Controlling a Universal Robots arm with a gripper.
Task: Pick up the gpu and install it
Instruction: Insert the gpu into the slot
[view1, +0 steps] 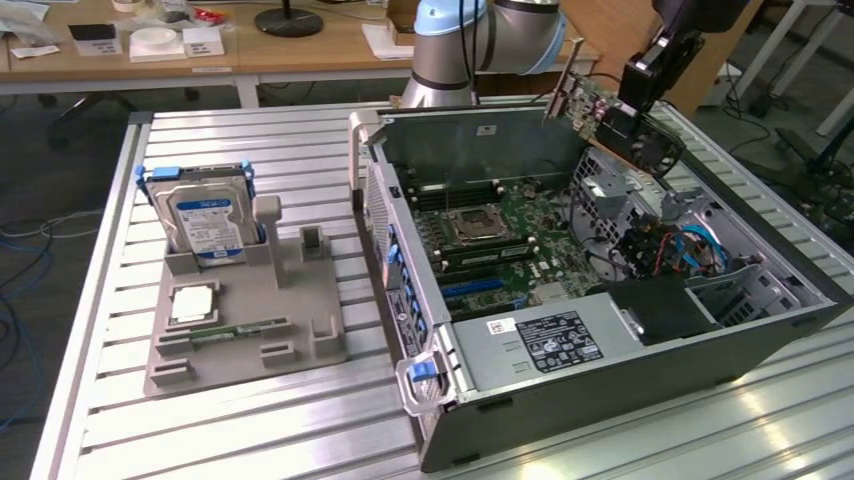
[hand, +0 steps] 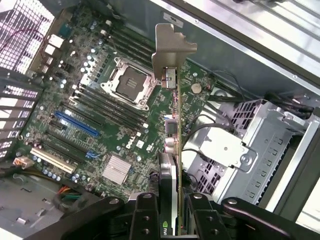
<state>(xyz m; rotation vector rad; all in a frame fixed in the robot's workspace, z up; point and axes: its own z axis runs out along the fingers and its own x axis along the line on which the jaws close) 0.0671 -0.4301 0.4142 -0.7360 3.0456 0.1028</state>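
The gpu (hand: 167, 175) is black, its bracket (hand: 170, 52) silver, the motherboard (hand: 132, 137) green.

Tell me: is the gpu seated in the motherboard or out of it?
Out. The gpu hangs in the end effector above the open case, its bracket in mid-air over the motherboard, no slot engaged.

Even, bright overhead lighting. Glare streaks the slatted table (view1: 641, 440) at 5 o'clock in the exterior view. The case (view1: 601, 370) interior lies in soft shadow. The perforated panel (hand: 25, 25) appears overexposed, possibly backlit.
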